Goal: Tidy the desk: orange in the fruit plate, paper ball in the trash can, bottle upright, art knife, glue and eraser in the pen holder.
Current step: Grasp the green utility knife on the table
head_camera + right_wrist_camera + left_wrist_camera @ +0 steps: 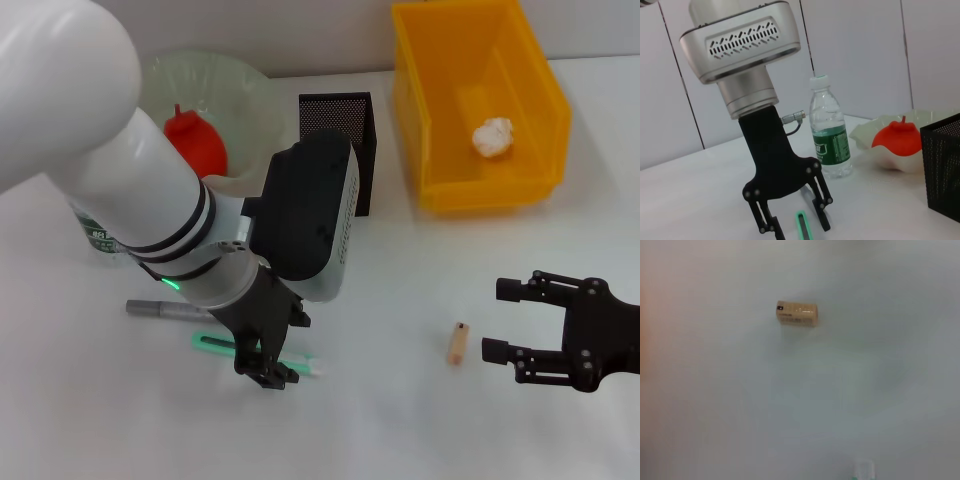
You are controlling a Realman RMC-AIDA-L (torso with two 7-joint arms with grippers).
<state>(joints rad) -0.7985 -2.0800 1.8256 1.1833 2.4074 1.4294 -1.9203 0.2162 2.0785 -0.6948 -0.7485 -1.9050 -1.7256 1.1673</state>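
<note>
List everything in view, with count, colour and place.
orange: 1, red-orange, in the fruit plate
fruit plate: 1, pale green, back left
paper ball: 1, white, in the trash can
trash can: 1, yellow, back right
bottle: 1, clear with green label, upright beside the plate
pen holder: 1, black mesh, centre back
art knife: 1, mint green, flat under the left gripper
grey stick: 1, beside the knife
eraser: 1, tan, near the right gripper
left gripper: open, over the knife
right gripper: open, front right
</note>
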